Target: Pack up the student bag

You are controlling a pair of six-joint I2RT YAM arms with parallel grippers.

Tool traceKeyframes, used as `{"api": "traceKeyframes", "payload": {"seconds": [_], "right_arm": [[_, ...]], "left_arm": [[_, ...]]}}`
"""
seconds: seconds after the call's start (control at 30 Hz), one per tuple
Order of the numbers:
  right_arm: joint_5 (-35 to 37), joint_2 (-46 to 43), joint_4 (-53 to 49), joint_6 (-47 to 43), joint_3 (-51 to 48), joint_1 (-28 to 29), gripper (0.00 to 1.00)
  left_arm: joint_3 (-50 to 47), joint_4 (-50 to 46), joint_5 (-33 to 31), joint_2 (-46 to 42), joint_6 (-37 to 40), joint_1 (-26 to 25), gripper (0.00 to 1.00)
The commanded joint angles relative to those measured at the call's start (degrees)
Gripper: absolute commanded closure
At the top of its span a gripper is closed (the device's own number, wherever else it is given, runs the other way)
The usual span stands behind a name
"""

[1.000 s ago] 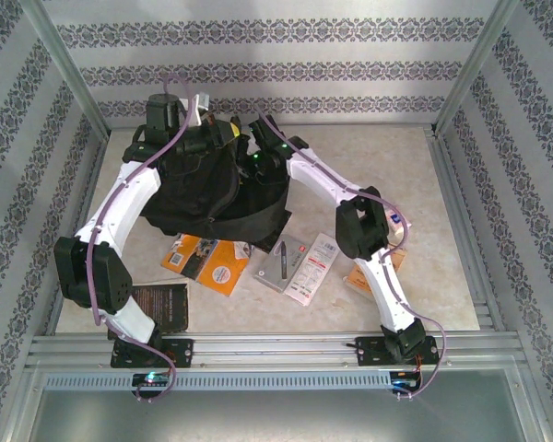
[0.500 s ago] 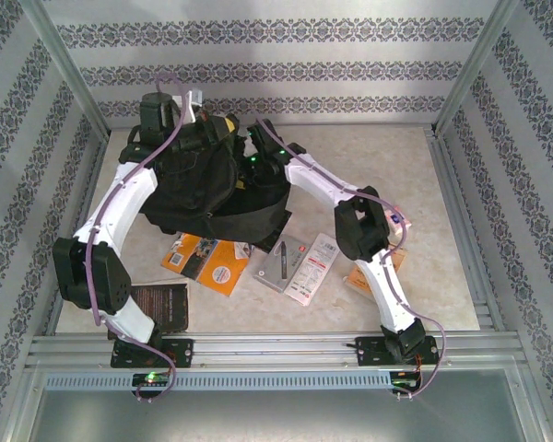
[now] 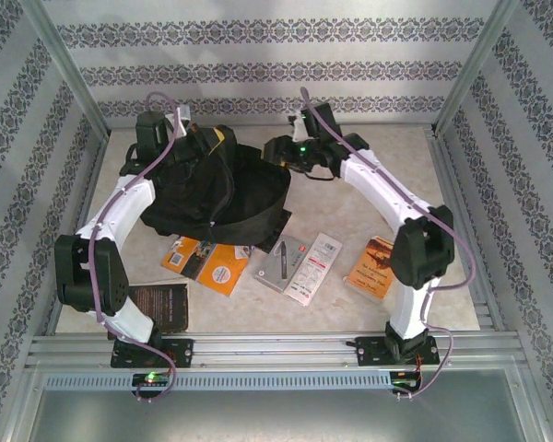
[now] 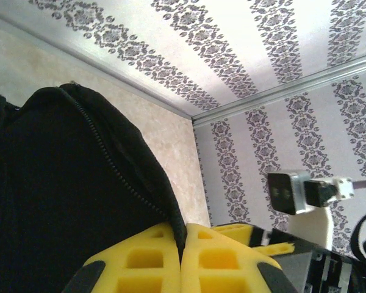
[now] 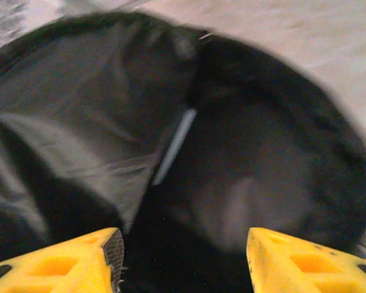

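My left gripper clamps the student bag at its rim, my right gripper hangs open, and books lie unpacked nearer me.

Student bag: large, black, soft fabric. Slumped on the table at about 11 o'clock from centre, near the far wall. Rounded rim edged with a coarse black zipper. Mouth gaping on the 3 o'clock side; dark, creased lining exposed, with a pale strip along one fold.
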Motion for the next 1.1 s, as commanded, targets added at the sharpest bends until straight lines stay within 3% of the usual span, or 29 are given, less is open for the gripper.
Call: {"api": "traceKeyframes", "payload": {"seconds": [0.0,0.2,0.3,0.37,0.4,0.47,0.57,0.73,1.07], "right_arm": [[17.2,-4.0,-11.6,-3.7,-3.6,-5.1,0.40],[26.3,-11.1,-9.3,4.2,-21.4,-18.8,0.33],[23.0,-12.4,-3.9,7.6,-29.2,-27.3,0.31],[23.8,-10.4,-3.5,5.1,-29.2,-30.0,0.27],[25.2,-8.7,-4.3,3.1,-28.1,-30.7,0.21],[26.7,-5.8,-5.2,0.0,-26.0,-31.9,0.17],[24.5,-3.1,-2.7,-3.2,-25.6,-33.6,0.09],[15.5,2.3,-2.7,-4.6,-23.2,-35.9,0.07],[9.8,-1.9,-0.3,1.7,-29.4,-36.2,0.06]], "left_arm": [[-3.1,9.1,0.4,-1.4,-4.1,-0.9,1.00],[-9.6,16.3,-0.5,-1.6,-7.4,-3.5,1.00],[-11.4,19.0,0.1,-1.1,-9.3,-4.1,1.00],[-11.8,21.8,1.0,-0.9,-11.5,-4.0,1.00],[-11.6,21.7,1.5,-0.8,-11.6,-3.9,1.00],[-11.2,21.1,1.7,-1.1,-11.2,-4.0,1.00],[-11.6,21.2,1.7,-1.6,-11.2,-4.0,1.00],[-11.6,21.8,2.2,-1.8,-11.4,-4.0,1.00],[-11.7,22.4,2.6,-2.1,-11.7,-4.0,1.00]]}}
